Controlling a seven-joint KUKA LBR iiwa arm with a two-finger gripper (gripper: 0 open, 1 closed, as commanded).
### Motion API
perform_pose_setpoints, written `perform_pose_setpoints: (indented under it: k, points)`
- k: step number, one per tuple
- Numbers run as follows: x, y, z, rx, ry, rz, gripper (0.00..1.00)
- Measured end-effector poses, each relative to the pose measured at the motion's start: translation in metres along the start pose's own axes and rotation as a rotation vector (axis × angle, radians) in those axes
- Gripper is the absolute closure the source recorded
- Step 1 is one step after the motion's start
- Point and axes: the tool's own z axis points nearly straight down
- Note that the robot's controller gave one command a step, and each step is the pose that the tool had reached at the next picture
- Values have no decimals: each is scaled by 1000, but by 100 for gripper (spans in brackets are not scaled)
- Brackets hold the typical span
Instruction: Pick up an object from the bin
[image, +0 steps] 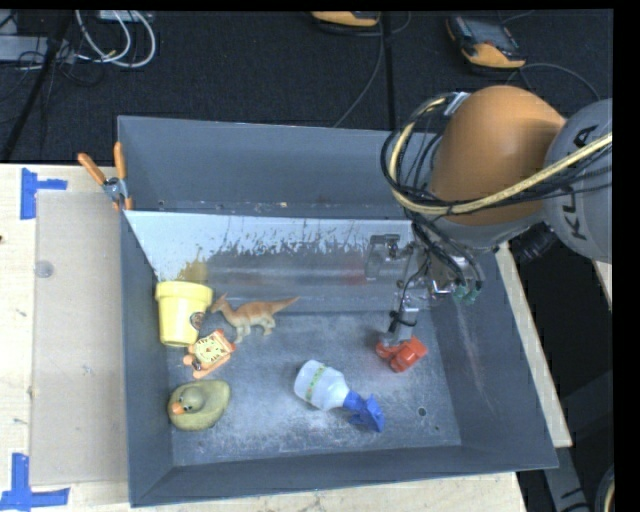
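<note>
My gripper (402, 322) hangs at the right side of the bin, fingers pointing down just above a small red block-like toy (402, 353) on the bin floor. The fingertips sit close above the red toy's upper left edge; nothing shows between them. A white bottle with a blue cap (335, 392) lies on its side to the lower left of the red toy.
Along the bin's left side lie a yellow cup (180, 311), an orange toy dinosaur (254, 314), a small orange-and-white patterned piece (211, 351) and a yellow-green rubber duck (199, 404). The arm's orange cover and cables hang over the bin's right rear corner.
</note>
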Motion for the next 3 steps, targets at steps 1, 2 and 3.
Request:
perform_pose_setpoints:
  k: [1,2,3]
  points:
    - [12,0,24,0,-4,-67,0]
    - [47,-47,72,-2,0,-113,0]
    - [55,-45,100,6,2,-127,0]
